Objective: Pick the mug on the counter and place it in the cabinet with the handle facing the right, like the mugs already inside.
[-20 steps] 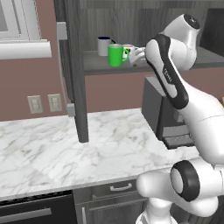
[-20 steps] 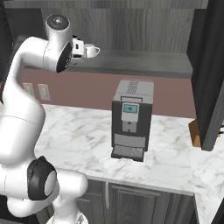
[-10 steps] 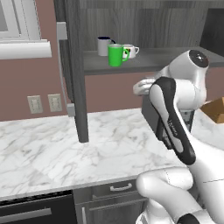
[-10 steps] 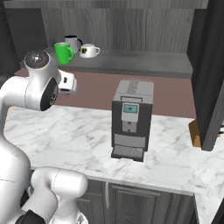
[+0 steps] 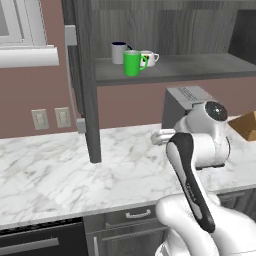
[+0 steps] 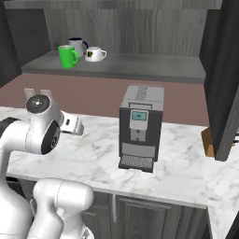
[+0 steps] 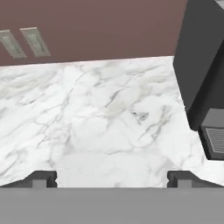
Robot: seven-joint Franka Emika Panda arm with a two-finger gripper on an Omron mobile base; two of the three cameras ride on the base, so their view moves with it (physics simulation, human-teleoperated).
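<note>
Since the green mug [image 5: 132,63] already stands on the cabinet [image 5: 165,70] shelf, at its front edge just beside the navy mug [image 5: 119,52] and the white mug [image 5: 149,58], the placing looks done and the step in hand reads as the retreat. Its handle [image 5: 144,60] points right, the same way as the white mug's.

The gripper [image 7: 109,178] hangs low over the counter [image 7: 87,122] with its fingers spread wide and nothing between them — released, well apart from the mug. Any next move would, I judge, only call for keeping the arm clear of the open cabinet door [image 5: 85,80] and of the coffee machine [image 6: 139,127].

Going left to right across the counter: two wall sockets [image 5: 50,118] sit above its back edge, then the door's lower end hangs over the marble, then a bare veined stretch below the gripper, then the coffee machine against the back edge, and a brown box [image 5: 245,125] near the right end. Behind runs a dull red wall — dark drawers [image 5: 130,220] lie beneath the front edge.
</note>
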